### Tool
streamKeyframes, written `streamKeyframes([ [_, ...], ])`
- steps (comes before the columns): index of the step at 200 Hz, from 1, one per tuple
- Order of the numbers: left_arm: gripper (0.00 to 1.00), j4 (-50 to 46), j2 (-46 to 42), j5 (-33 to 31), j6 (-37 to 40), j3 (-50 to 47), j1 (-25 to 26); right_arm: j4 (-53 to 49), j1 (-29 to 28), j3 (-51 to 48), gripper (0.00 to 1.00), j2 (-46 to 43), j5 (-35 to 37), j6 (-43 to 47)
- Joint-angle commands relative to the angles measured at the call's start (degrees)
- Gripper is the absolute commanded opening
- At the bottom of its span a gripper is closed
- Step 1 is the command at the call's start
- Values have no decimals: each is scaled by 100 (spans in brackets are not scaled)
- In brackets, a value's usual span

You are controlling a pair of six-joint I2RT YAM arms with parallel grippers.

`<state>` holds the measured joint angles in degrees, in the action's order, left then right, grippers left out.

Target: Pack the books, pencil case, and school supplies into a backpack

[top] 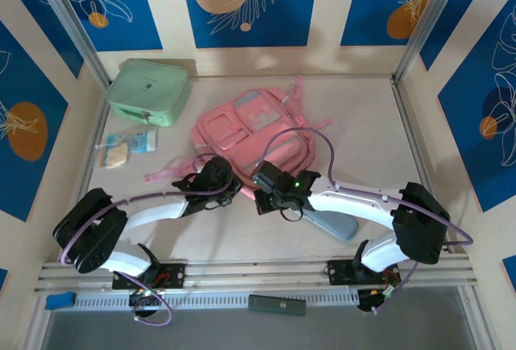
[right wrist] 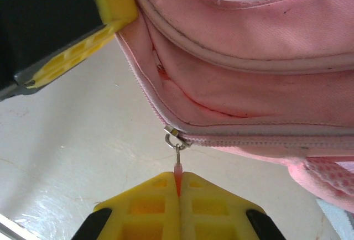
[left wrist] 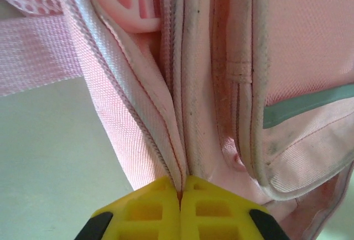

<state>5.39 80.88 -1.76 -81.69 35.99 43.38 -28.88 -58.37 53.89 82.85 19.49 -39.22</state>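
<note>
We are opening the backpack (top: pixel 258 128), which lies on the tabletop (top: pixel 359 124) near its middle. Our left jaws are clenched on its fabric beside the zip; our right jaws grasp the zipper pull (right wrist: pixel 177 169). Next, we judge, the right must draw the pull along its track while the left braces the cloth.

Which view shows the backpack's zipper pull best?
The right wrist view: the zipper pull hangs from its metal ring, its pink tab pinched between the right gripper's shut fingers. The left wrist view gives the backpack's seam pinched by the left gripper; from above the pull is too small to tell.
</note>
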Motion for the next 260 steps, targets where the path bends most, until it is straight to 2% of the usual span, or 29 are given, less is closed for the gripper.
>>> streamKeyframes([
  [1, 0, -780, -350, -356, 689, 196, -496, -555, -69, 137, 0, -38, 15, 106],
  [39, 0, -1068, -634, 511, 1752, 132, -1824, -1080, 39, 79, 0, -189, 303, 294],
  [61, 0, -1526, -423, 1052, 2532, 572, -2437, -1294, 205, 110, 0, -173, 390, 297],
  [95, 0, -1697, -64, 1264, 3130, 1127, -2696, -1106, 116, 514, 0, 39, 208, 367],
  [121, 0, -1752, -181, 1448, 3159, 1217, -2730, -736, 96, 622, 0, 122, -130, 308],
  [141, 34, -1903, -602, 1494, 3020, 928, -2729, -740, 72, 673, 0, 226, -102, 275],
  [157, 49, -1707, -1103, 1557, 2538, 351, -2592, -720, 71, 618, 0, 232, -141, 274],
  [172, 55, -1416, -1543, 1571, 1964, -180, -2323, -650, 42, 538, 0, 197, -182, 241],
  [197, 67, -1585, -1999, 1010, 991, -583, -1592, -551, -14, 456, 0, 206, -158, 196],
  [217, 69, -1020, -2091, 501, 234, -820, -961, -517, -48, 456, 0, 232, -111, 218],
  [232, 73, -921, -1836, 266, 27, -655, -696, -486, -91, 480, 0, 281, -105, 242],
  [260, 70, -569, -1175, -105, -410, -431, -263, -458, -113, 526, 0, 387, -104, 283],
])
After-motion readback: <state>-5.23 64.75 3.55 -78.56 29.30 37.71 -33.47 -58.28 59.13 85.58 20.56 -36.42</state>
